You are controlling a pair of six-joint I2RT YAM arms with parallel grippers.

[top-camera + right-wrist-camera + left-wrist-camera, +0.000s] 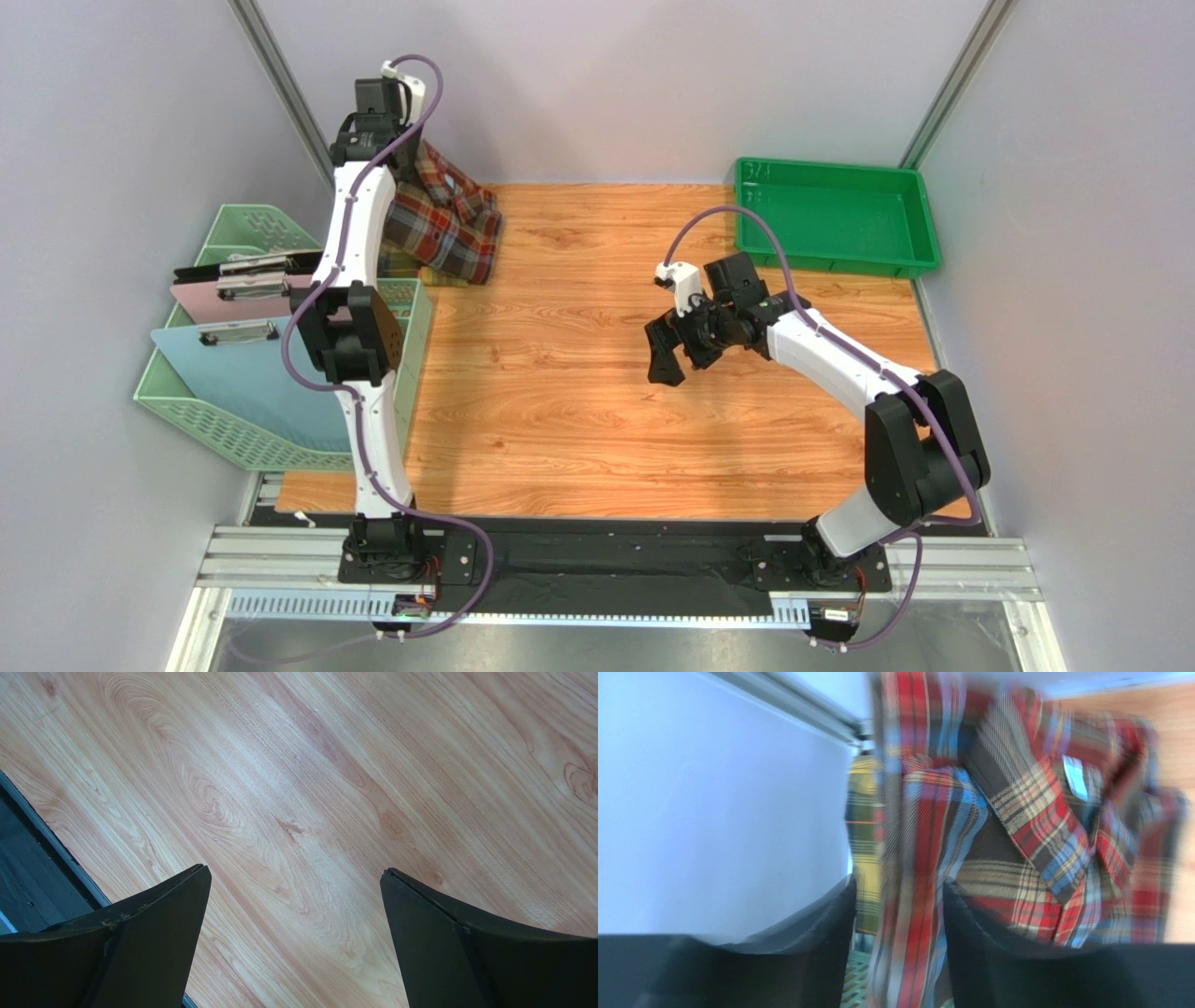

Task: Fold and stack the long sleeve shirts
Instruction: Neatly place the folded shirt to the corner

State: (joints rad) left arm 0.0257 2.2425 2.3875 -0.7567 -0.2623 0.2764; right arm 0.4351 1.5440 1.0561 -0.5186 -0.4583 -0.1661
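Top external view: left arm stretched to the far left corner of the desk (561,406). Left claw (397,157) sits over the red, brown and navy plaid shirt (446,221). Shirt is bunched in that corner, upper part raised toward the claw, lower part resting on the wood just beside the light green basket (211,413).

Left wrist view, blurred: left claw (898,889) has its fingers (808,938) parted, with a hanging fold of the red shirt (1018,833) running down between them. I see a sliver of gap beside one finger, so the cloth does not look pinched. Yellow and dark check shirt (863,840) shows behind the red one, close to the wall.

Basket holds a pink clipboard (232,297) and a blue clipboard (246,378), both standing up out of it.

Right claw (676,353) hangs over bare wood mid-desk, well apart from both shirts. Right wrist view confirms: right claw (295,875) spread wide, nothing between the fingers. Green tray (839,259) sits in the far right corner.
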